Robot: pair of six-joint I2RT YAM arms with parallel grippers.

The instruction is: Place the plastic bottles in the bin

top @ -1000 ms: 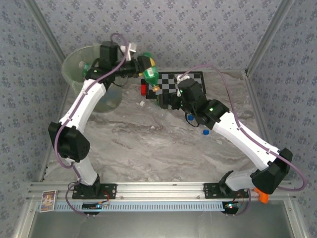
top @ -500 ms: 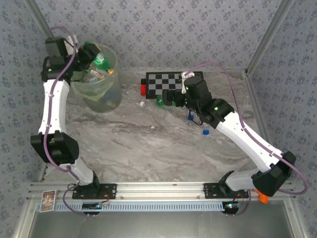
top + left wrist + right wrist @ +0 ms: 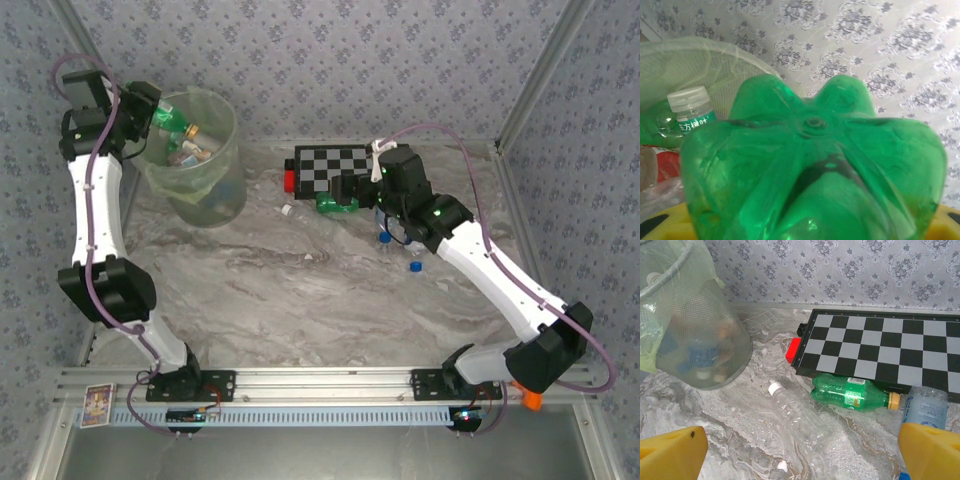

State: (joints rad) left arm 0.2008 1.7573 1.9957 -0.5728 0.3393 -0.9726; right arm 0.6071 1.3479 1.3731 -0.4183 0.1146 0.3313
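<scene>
While the left gripper (image 3: pixel 150 108) has its jaws clenched on a green lobed-base plastic bottle (image 3: pixel 815 165) at the rim of the round pale-green translucent bin (image 3: pixel 222 190), right gripper (image 3: pixel 350 192) jaws are fully released above the bench (image 3: pixel 300 290), touching nothing. Vs. 0.5 s ago: left gripper moved left, off bin ctr.

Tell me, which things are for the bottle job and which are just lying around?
For the job: bin, held green bottle, green bottle on the table, clear white-capped bottle, blue-labelled bottle.
Just lying about: checkerboard, red block.
</scene>
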